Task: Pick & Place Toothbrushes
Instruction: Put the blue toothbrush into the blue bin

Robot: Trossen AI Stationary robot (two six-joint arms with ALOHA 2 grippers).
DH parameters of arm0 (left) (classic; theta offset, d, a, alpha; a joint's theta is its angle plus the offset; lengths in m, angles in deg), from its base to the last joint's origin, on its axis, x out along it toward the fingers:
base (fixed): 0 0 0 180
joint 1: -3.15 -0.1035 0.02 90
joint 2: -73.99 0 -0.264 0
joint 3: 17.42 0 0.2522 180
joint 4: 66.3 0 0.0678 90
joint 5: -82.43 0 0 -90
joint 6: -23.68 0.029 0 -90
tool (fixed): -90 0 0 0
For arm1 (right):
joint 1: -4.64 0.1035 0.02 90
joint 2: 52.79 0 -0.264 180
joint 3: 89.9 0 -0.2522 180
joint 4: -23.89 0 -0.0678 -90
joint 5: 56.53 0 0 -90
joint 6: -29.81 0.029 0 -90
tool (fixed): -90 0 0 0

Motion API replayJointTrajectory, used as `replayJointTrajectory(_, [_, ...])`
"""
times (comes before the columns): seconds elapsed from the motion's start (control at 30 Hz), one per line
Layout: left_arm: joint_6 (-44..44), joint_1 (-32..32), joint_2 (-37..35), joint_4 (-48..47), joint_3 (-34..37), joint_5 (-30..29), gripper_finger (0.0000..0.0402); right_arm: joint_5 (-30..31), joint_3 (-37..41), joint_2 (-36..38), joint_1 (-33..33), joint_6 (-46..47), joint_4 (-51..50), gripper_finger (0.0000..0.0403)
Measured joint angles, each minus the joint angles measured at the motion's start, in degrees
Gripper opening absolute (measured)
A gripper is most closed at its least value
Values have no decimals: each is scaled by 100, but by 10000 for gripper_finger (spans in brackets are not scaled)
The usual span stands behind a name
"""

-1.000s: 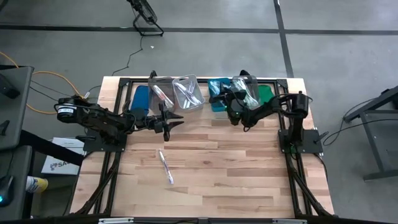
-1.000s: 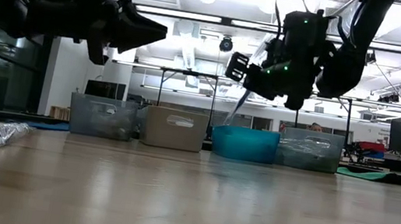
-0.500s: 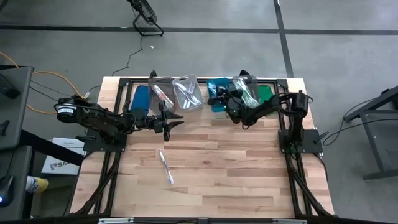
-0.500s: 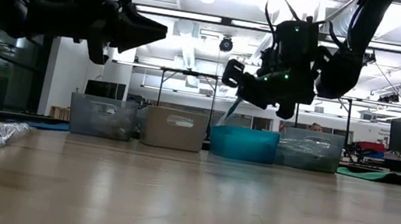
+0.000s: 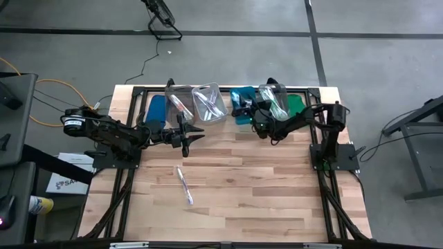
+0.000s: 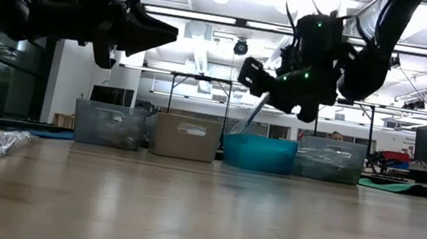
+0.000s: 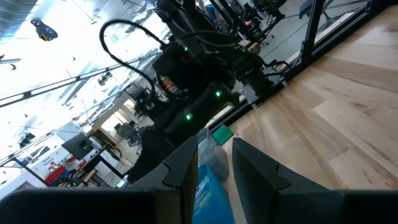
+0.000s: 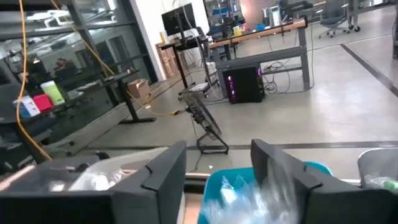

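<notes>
Wooden planks make up the table [image 5: 242, 187], which stands on a grey concrete floor crossed by dark lines; the low view looks past it into a large hall with ceiling lights, desks and screens. Four bins stand in a row along the far edge in the low view: two clear bins [image 6: 109, 124], a grey bin [image 6: 185, 136] and a teal bin [image 6: 259, 153]. From above, toothbrushes [image 5: 208, 104] lie in the bins at the far edge, too many and too small to count. One wrapped toothbrush lies on the bare boards near the middle of the table, well apart from the bins. The left gripper [image 5: 194, 133] hangs above the boards just in front of the bins, its fingers spread with nothing between them. The right gripper [image 6: 255, 76] hangs over the teal bin, letting go of one toothbrush [image 6: 254, 113] that slants down toward the bin.
</notes>
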Motion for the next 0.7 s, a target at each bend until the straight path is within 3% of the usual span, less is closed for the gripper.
replayJointTrajectory(0.27, [-2,0,2,-2,0,57,94,1028,0,345,384,-457,-821,209])
replayJointTrajectory(0.4, [-2,0,2,-1,0,68,94,1186,0,562,549,-465,-1339,210])
replayJointTrajectory(0.5, [-4,0,2,-2,0,72,94,866,0,867,605,-457,-1744,210])
replayJointTrajectory(0.7, [-4,0,2,-4,0,74,94,-890,-130,2012,294,207,-4008,209])
